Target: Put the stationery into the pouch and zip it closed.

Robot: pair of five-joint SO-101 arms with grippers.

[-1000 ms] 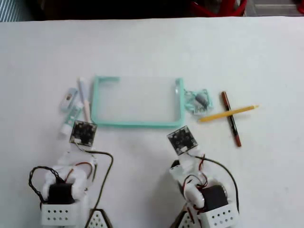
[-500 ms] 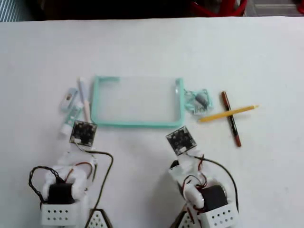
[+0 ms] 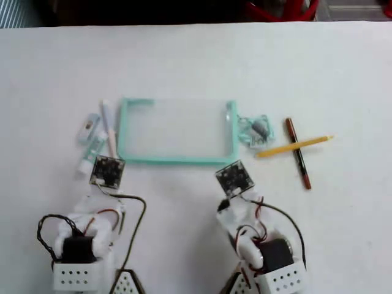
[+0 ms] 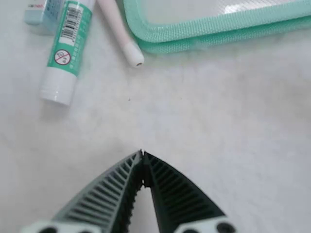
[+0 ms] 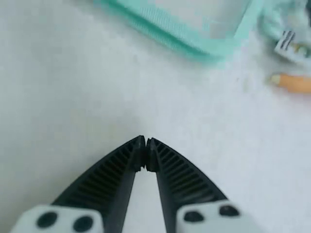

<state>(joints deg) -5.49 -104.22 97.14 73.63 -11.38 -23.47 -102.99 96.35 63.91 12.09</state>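
Both arms were parked at the table's near edge, probably as a neutral start, since none of the stationery was in the pouch [image 3: 177, 131] yet. The left gripper [image 4: 142, 156] was clenched on nothing, tips meeting above bare table [image 3: 184, 61] at about 7 o'clock from the pouch. The right gripper [image 5: 146, 143] was likewise closed and empty at about 5 o'clock from it. The pouch lay flat mid-table, a clear panel framed in mint-green fabric along its sides and near edge. Its 12 o'clock edge showed little trim, likely the zip mouth, though whether it was open could not be told. The stationery was split to suit one arm per side. At the pouch's 9 o'clock lay a glue stick [image 4: 65, 53], a white pen [image 4: 121, 34] and a small pale-blue item [image 3: 89, 127]. At 3 o'clock a tangle of clips [image 3: 256, 130] touched its edge. Farther out, a yellow pencil [image 3: 294, 146] crossed a brown pen [image 3: 298, 153].
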